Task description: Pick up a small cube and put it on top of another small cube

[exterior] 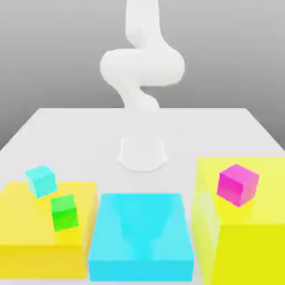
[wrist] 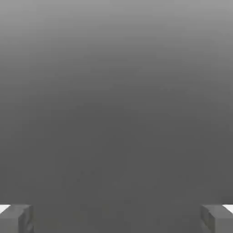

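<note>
White tabletop (exterior: 67, 128) spreads wide, w/ the white robot arm (exterior: 142, 72) rising from its round base (exterior: 143, 154) at centre, folding up and out the top of the exterior view. Nothing sits between the base and the front row of blocks.

Biggest block: tall yellow block (exterior: 245, 245), on the exterior view's right of the arm base and nearer the camera. Next, the flat cyan block (exterior: 142, 236), straight in front of the base, top bare, the arm's shadow across it. It's wedged between the two yellow ones, touching or nearly so on both sides. Then the low yellow block (exterior: 33, 228), on the exterior view's left of the base.

Smaller stuff now. Small magenta-pink cube (exterior: 238, 185) sits on the tall yellow block, tilted a bit, near that block's back-left part, well apart from the arm. Small green cube (exterior: 64, 212) rests on the low yellow block, towards its right side. Small cyan cube (exterior: 40, 181) is just beside the green one, at the back edge of the same block; can't tell if it's fully on the block.

Gripper (wrist: 116, 218): in the hand view its two grey fingertips (wrist: 16, 218) stand far apart at the frame's opposite edges, nothing between them, plain grey backdrop beyond.
</note>
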`<action>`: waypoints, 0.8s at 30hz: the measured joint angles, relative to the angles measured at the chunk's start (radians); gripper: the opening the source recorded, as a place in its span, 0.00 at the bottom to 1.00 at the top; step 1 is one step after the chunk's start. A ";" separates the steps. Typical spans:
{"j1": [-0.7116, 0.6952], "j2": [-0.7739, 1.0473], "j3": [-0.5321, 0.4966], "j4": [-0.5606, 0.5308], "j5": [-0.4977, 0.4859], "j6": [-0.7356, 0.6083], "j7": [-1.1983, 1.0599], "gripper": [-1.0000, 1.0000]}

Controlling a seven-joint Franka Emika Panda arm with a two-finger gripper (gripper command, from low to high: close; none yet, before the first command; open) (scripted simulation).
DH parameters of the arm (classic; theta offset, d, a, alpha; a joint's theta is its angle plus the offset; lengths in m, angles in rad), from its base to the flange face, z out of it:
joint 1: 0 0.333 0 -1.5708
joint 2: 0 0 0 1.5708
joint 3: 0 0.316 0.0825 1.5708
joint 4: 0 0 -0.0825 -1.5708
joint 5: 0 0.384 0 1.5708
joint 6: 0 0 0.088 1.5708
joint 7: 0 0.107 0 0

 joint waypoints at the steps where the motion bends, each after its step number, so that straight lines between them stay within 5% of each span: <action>1: 0.017 0.026 0.023 -0.023 -0.004 0.030 -0.007 0.50; 13: 0.252 0.313 0.381 -0.313 -0.127 0.424 -0.058 0.50; 24: 0.411 0.631 0.494 -0.516 -0.066 0.573 -0.045 0.50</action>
